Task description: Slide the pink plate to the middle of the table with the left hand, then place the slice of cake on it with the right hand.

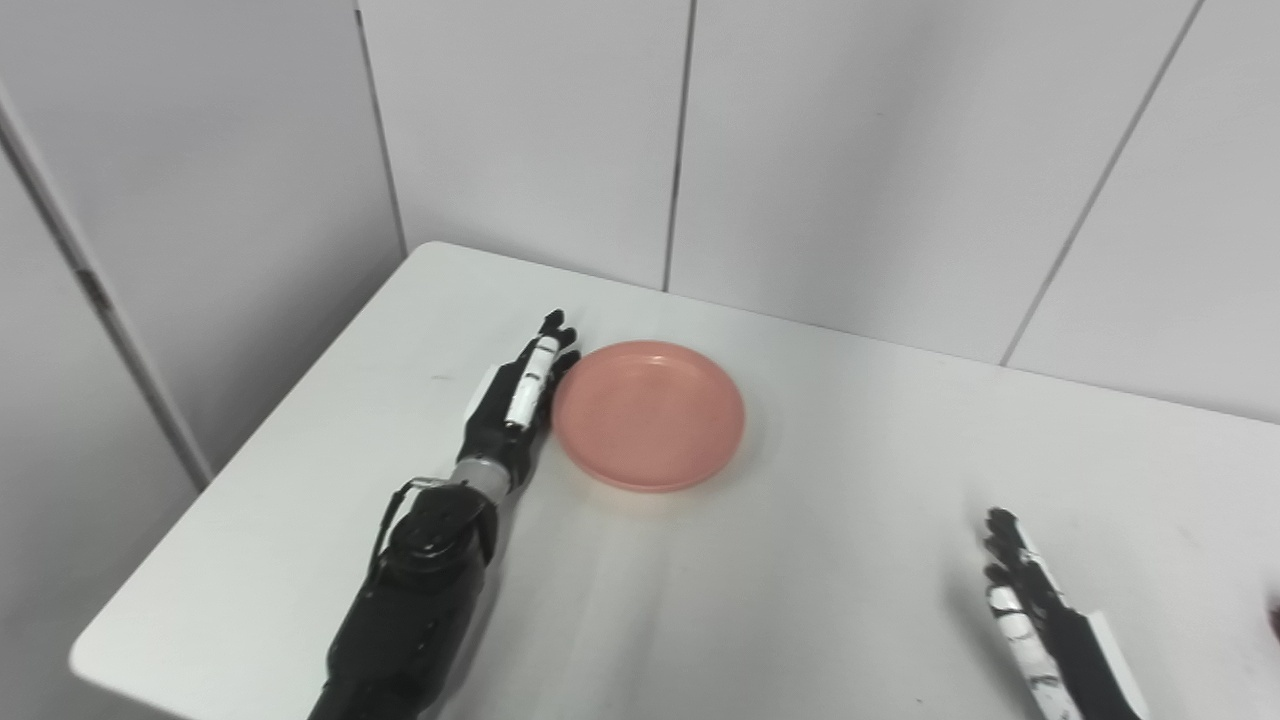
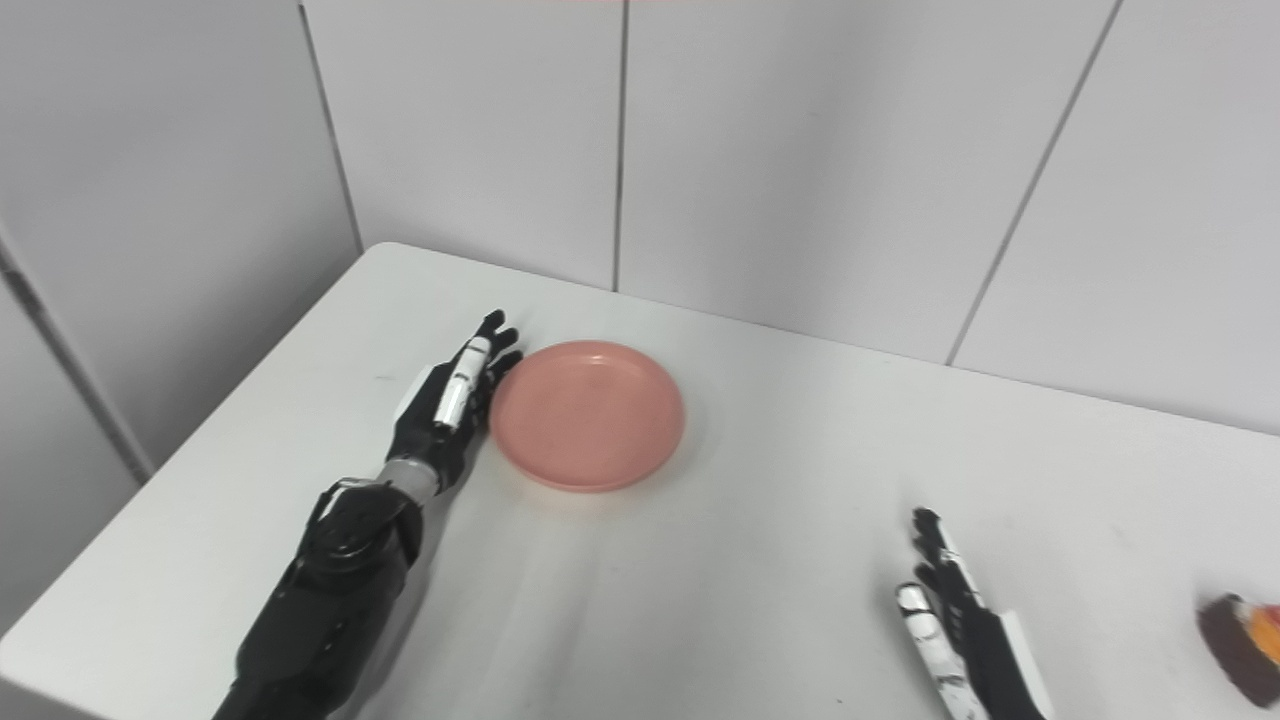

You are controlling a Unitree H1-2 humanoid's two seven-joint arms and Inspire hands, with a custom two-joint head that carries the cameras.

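The left hand (image 1: 520, 400), fingers straight and holding nothing, lies flat against the left rim of the one pink plate (image 1: 648, 414), toward the bench's (image 1: 820, 560) far-left corner. The plate looks light, stiff and easy to slide, best pushed at the rim. The right hand (image 2: 958, 625) rests open and empty near the front edge; the single cake slice (image 2: 1240, 645), likely soft, sits at the right edge.

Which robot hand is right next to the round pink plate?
The left robot hand: it lies flat at the round pink plastic plate's left rim. The right robot hand rests far off, near the table's front edge.
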